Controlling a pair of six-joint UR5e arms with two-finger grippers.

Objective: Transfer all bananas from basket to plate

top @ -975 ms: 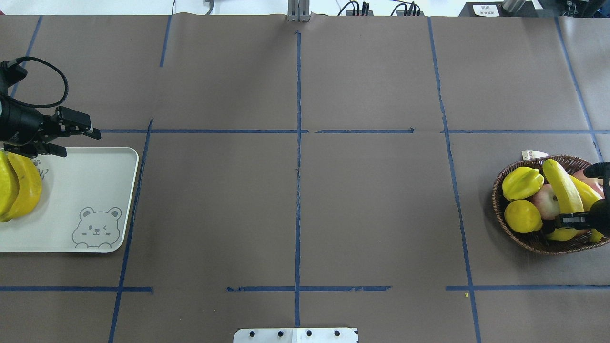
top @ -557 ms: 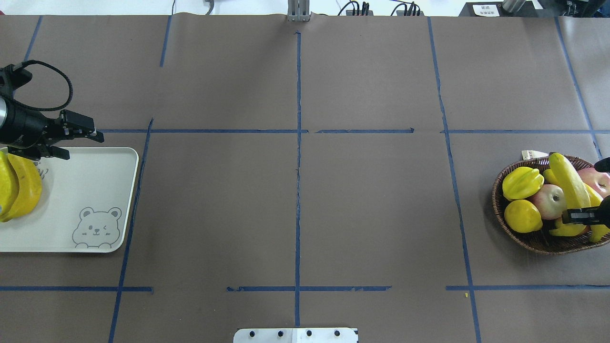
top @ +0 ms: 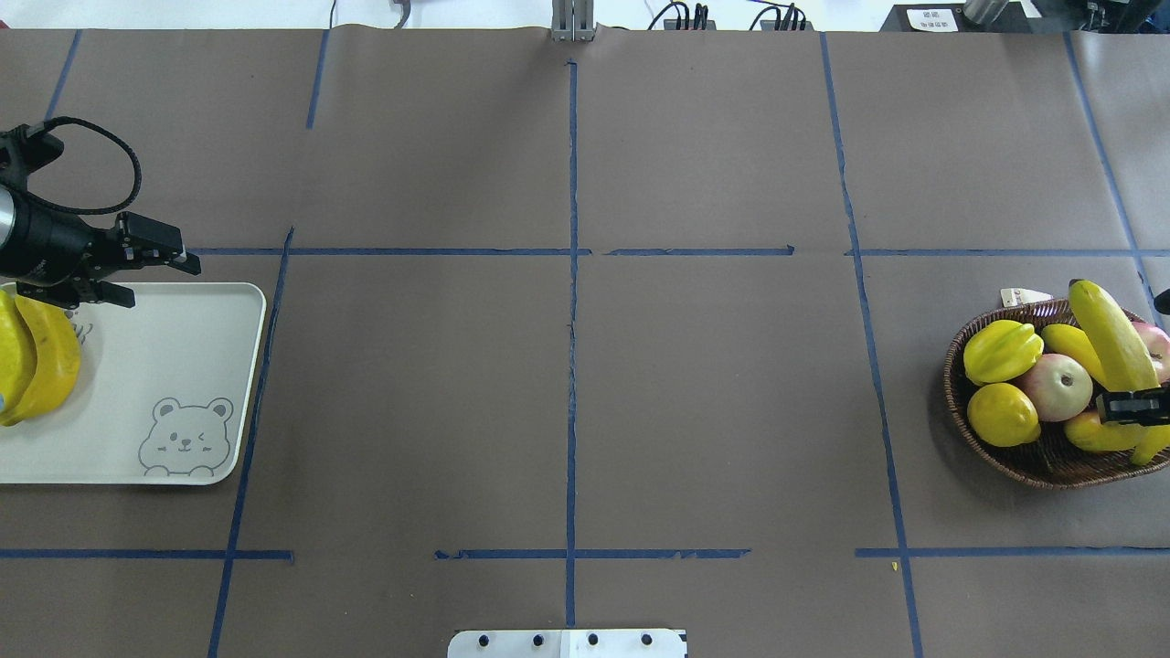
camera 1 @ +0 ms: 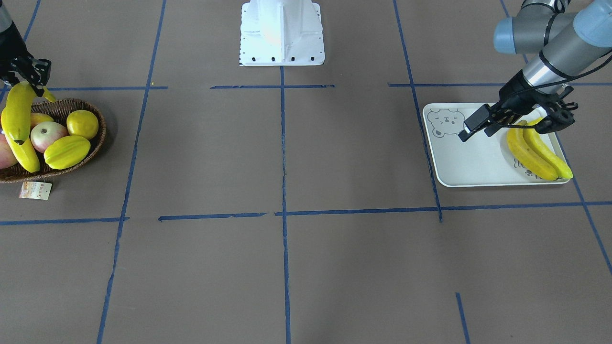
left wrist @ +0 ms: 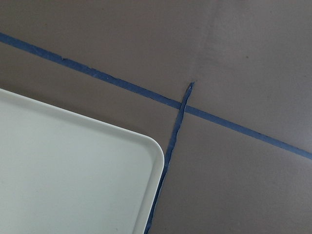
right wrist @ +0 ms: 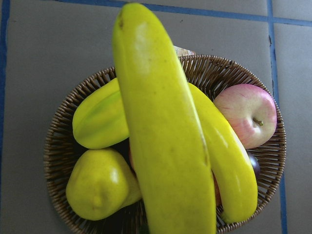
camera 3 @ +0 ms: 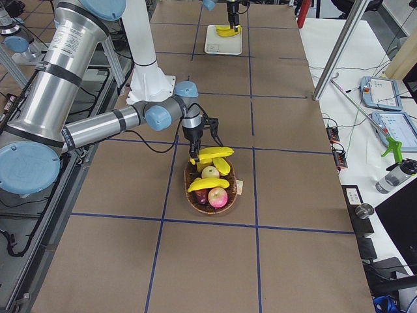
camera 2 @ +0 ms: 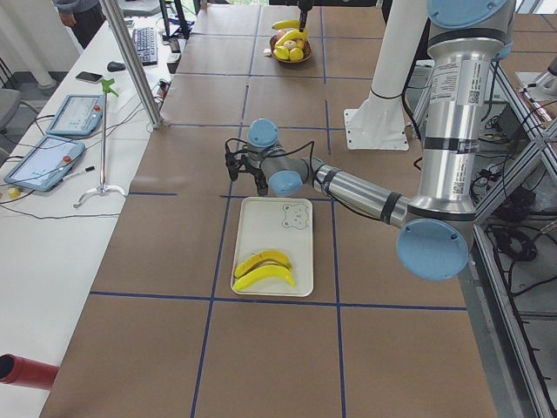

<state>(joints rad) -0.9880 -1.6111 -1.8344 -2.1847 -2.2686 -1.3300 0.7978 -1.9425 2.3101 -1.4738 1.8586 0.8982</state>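
Observation:
My right gripper is shut on the end of a long yellow banana and holds it tilted above the brown wicker basket. It crosses the middle of the right wrist view. A second banana lies in the basket under it. In the front view the right gripper holds the banana over the basket. Two bananas lie on the white bear plate at its left end. My left gripper is open and empty over the plate's far edge.
The basket also holds a starfruit, a lemon and apples. A paper tag hangs at its far rim. Blue tape lines cross the brown table. The robot base stands at the near middle edge.
My right gripper has lifted the banana out of the basket and drawn it right. The apple under it now shows. The left gripper has barely moved.

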